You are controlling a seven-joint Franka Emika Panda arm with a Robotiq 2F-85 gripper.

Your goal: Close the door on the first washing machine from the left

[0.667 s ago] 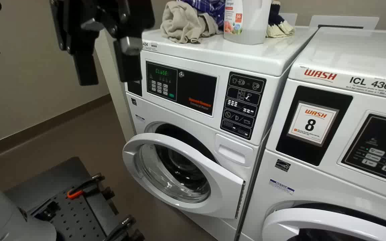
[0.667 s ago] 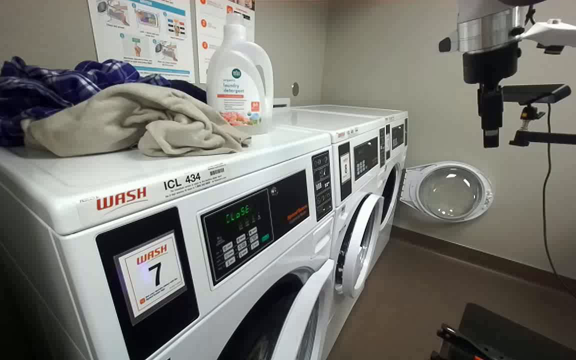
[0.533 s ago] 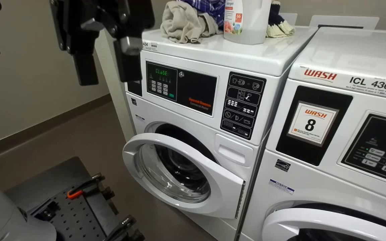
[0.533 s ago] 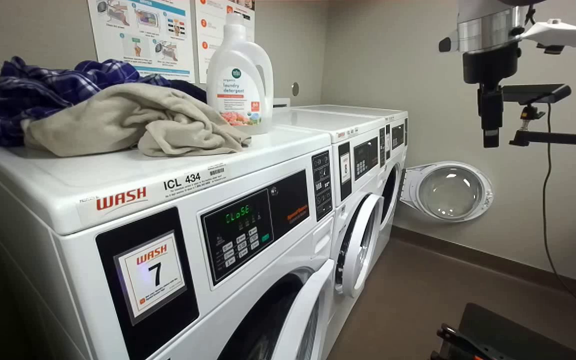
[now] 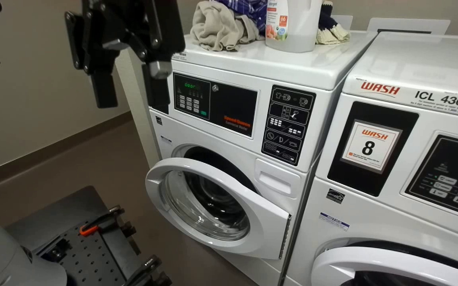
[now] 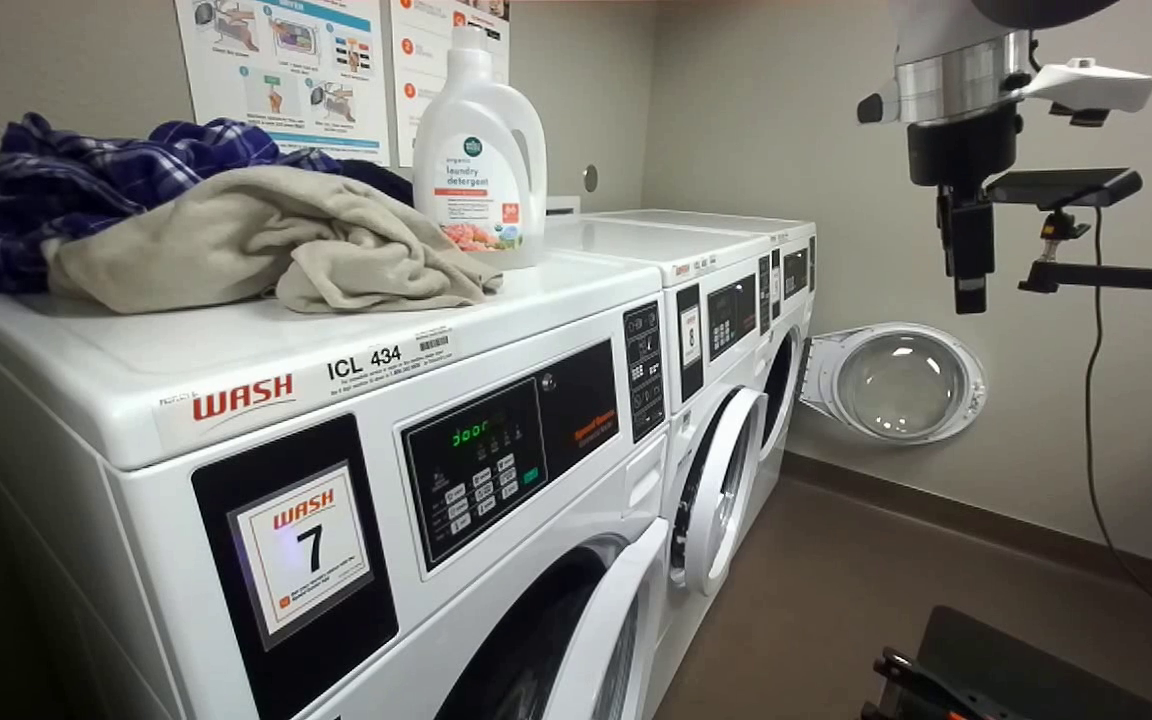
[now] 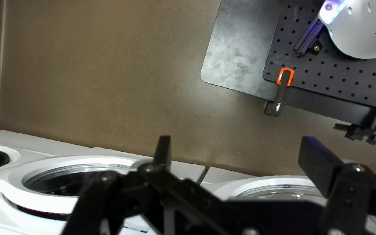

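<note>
the door of the first washing machine stands partly open, swung outward from the machine's front. the gripper hangs at 11 o'clock from the door in an exterior view, apparently well apart from it. its two fingers are spread wide, with nothing held. so none of the closing looks done; what is left, as far as can be judged, is to come down to the door's outer face, push it round and press until it latches.

in an exterior view the green display reads "door". at 8 o'clock from it, a card says "wash" above a large 7, its fine print unreadable; at 12 o'clock from that card, a strip reads "wash" in red and "icl 434". the black panel carries "speed queen" in red. at 3 o'clock, the neighbouring machine shows "wash", "icl 436" and the number 8. on top of the first washing machine, a bottle is labelled "organic laundry detergent", beside crumpled cloths.
</note>
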